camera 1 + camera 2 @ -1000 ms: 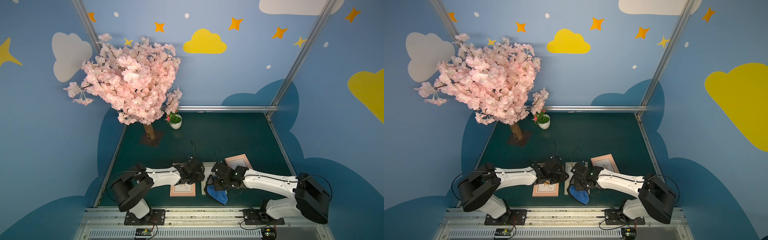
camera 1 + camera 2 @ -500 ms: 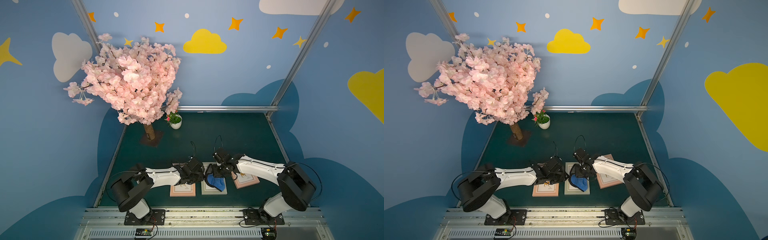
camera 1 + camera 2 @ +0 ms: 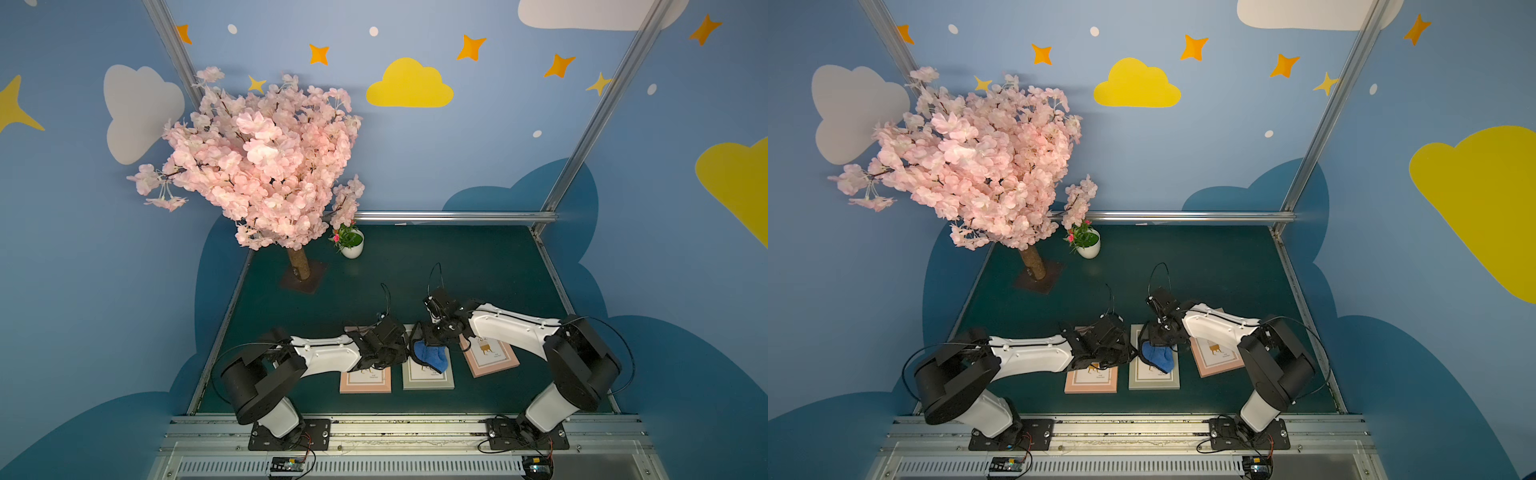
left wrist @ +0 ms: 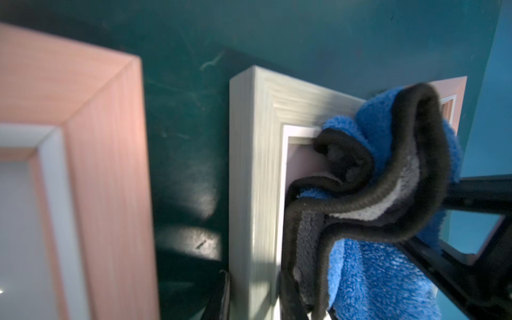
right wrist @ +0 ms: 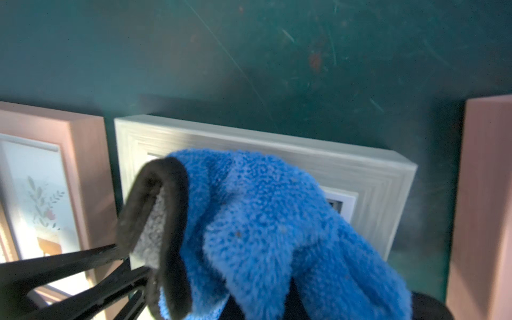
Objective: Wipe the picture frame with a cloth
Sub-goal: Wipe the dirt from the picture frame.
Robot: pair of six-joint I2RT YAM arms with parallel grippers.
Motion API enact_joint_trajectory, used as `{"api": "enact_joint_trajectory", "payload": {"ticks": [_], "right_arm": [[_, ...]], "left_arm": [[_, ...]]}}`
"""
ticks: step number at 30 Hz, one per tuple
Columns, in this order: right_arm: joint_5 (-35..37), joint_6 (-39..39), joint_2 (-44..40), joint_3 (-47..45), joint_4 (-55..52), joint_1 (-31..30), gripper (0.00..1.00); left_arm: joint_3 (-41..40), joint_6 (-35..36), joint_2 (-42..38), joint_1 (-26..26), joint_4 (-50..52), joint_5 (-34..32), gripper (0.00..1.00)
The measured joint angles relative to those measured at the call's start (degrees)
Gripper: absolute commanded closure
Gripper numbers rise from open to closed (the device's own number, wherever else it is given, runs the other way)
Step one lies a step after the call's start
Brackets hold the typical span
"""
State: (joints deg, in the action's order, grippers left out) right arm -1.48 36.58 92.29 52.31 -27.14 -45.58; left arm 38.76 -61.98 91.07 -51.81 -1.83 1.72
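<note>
Dragging the cloth (image 3: 432, 358) along the grey frame (image 3: 428, 385), my right gripper (image 3: 434, 343) is pinched right down on a bunched fold of it, with the blue pile outward and the dark hem curling loose. The wad appears to rest on the glass in the frame's far half, against the inner border by the far rail. Only the near end lies bare.

The frame lies flat with its long axis running away from my bases, so little stroke is left. The far rail is just beyond the cloth, and I judge the next pass must turn back toward the near end.

My left gripper (image 3: 406, 353) is at the frame's left long rail, part closed with a finger (image 4: 220, 299) on either side of it, pinning it. A pink frame (image 3: 365, 380) lies beside that rail, untouched by the cloth.

A second ago the cloth hung at the grey frame's near end, and half a second ago it was mid-glass. My left grip has not shifted.
</note>
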Motion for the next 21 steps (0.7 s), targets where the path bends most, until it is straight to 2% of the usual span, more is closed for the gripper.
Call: {"api": "enact_joint_trajectory", "payload": {"ticks": [12,21], "right_arm": [[3.63,8.76,-13.90,-12.63,-0.59,-13.62,1.00],[5.44,11.65,-15.45,-13.88,-0.59,-15.39,1.00]], "left_arm": [[0.00,0.02,0.00,0.00,0.02,0.00,0.97],[0.02,0.02,0.00,0.00,0.02,0.00,0.97]]}}
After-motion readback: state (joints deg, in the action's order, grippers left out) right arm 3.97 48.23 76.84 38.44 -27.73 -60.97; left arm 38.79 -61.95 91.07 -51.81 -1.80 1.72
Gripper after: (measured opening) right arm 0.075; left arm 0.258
